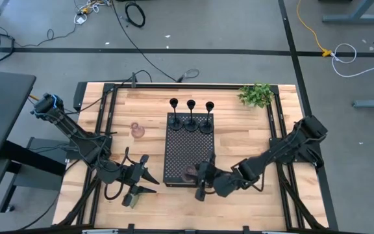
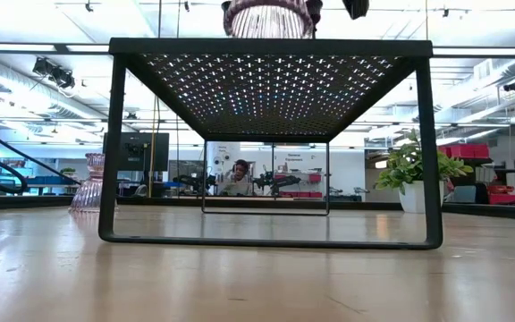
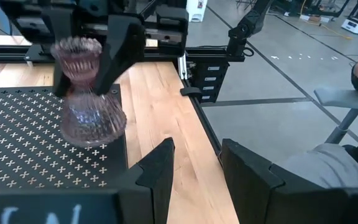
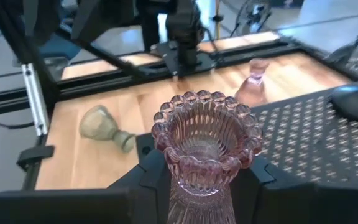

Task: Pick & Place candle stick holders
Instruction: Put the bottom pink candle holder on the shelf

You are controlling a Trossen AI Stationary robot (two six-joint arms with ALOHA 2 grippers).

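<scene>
Glass is the material that governs handling here, so we treat each pressed, ribbed pink piece as rigid, smooth-skinned and liable to chip.

Starting at the left, the left pincer (image 3: 196, 146) hangs near the front of the worktop (image 1: 271, 201) with its fingers apart and nothing between them. Just beside it the olive-green holder (image 4: 101, 124) lies on its side on the wood. We judge that it may roll, and that its narrow waist is the place to take hold.

Farther back, a second pink holder (image 1: 137, 130) stands upright on the wood, just left of the black perforated tray (image 1: 187, 153). Three slim black holders (image 1: 191, 120) stand in a row at the tray's far end. We expect them to be light and easy to tip, and best gripped low on the stem.

At the tray's near edge, the right pincer (image 4: 205, 177) is closed on the pink glass holder (image 4: 207, 140). Its fingers clamp the waist below the beaded rim, which is the narrowest and safest point. We judge the piece fairly heavy for its size and slippery, so pressure must be firm but moderate.

We see that the held holder's foot is clear of the tray. The low view shows it above the tray, though the right wrist view hides the foot. A small leafy plant (image 1: 257, 95) stands at the far right corner.
</scene>
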